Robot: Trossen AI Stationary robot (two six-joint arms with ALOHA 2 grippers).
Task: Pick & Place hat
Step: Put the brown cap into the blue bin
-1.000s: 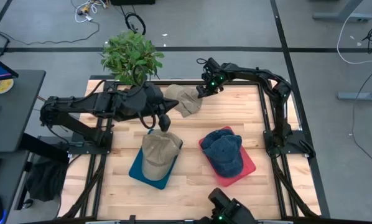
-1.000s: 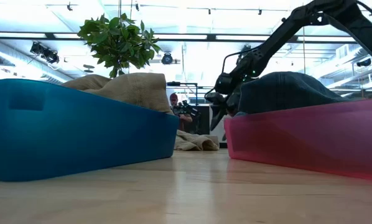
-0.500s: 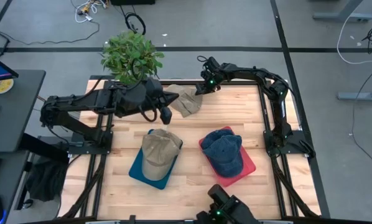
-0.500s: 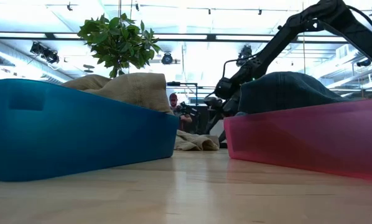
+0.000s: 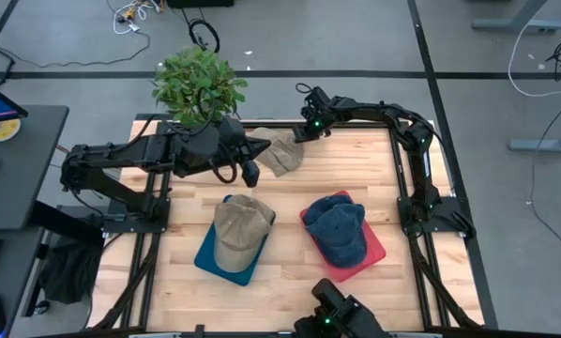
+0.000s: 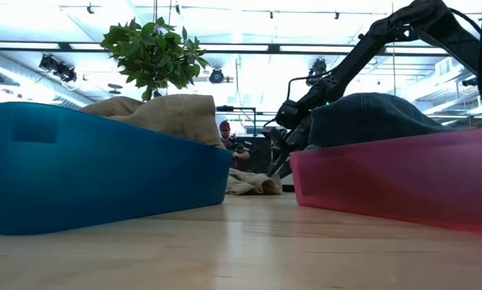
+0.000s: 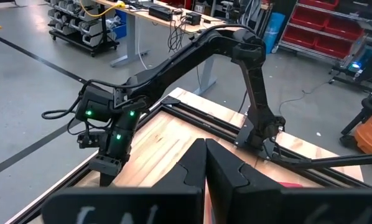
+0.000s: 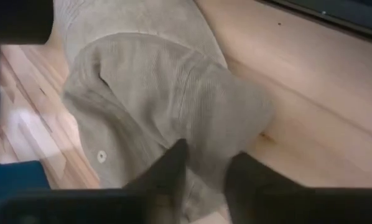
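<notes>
- Three hats lay on the desk (image 5: 290, 282): two tan, one blue.
- At the far left, a dark side table (image 5: 18, 169) stood beside the desk, and a plant (image 5: 198, 86) rose at the desk's back edge.
- The left pincer (image 5: 252, 174) hung above the boards behind the blue bin (image 5: 208, 258), its fingers (image 7: 195, 165) pressed together on nothing.
- The blue bin held a tan hat (image 5: 238, 232), resting on its rim and filling it.
- A loose tan hat (image 5: 279, 150) lay on the bare wood at the back of the desk, between the two pincers and outside both bins.
- In the low view that loose hat (image 6: 251, 184) showed flat on the boards, in the gap between the bins.
- The right pincer (image 5: 304, 131) was down at the loose hat's back edge; in its wrist view the two fingers (image 8: 167, 171) stood close together with a fold of the cloth (image 8: 173, 106) between them, though I cannot tell whether they had gripped it.
- To the right, the red bin (image 5: 374, 253) carried the blue hat (image 5: 337, 228).
- A person (image 6: 225, 129) showed far off in the room.
</notes>
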